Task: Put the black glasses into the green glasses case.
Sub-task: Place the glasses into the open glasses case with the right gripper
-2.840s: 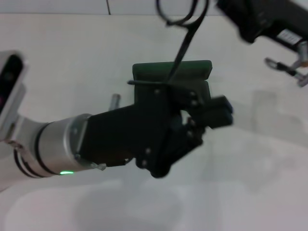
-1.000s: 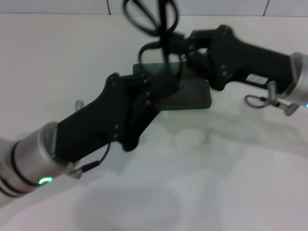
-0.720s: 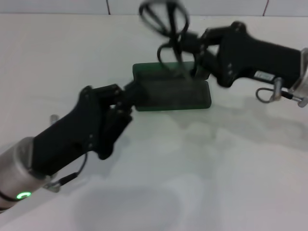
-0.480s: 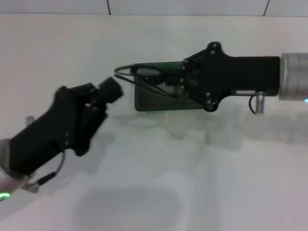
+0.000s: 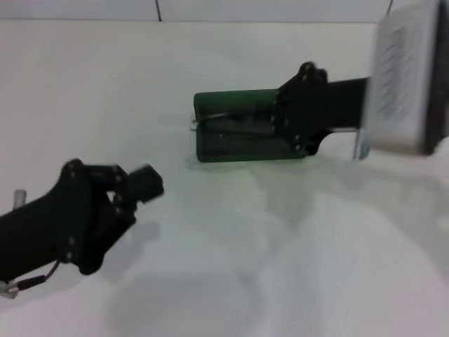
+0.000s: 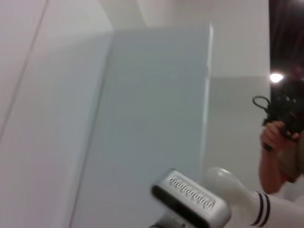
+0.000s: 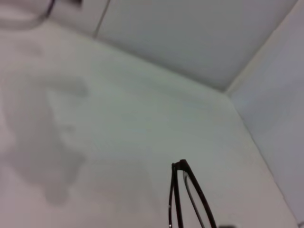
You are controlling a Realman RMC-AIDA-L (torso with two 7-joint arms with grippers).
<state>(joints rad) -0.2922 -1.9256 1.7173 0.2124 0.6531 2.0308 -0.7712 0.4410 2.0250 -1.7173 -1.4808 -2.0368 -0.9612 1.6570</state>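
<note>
The green glasses case (image 5: 235,149) lies open in the middle of the white table. My right gripper (image 5: 282,125) reaches in from the right, over the case's right end, shut on the black glasses (image 5: 219,117). Their thin frame stretches left, low over the case's inside; I cannot tell whether it touches the lining. The right wrist view shows part of the black glasses (image 7: 186,199) close before the camera. My left gripper (image 5: 146,185) is at the lower left, well apart from the case. The left wrist view shows none of the task's things.
The white table (image 5: 295,253) spreads around the case. A wall with a dark joint line (image 5: 156,10) runs along the back. The left wrist view shows walls and a person (image 6: 280,142) farther off.
My left gripper let go of the glasses and drew back to the lower left. My right gripper took them and brought them down from above onto the open case.
</note>
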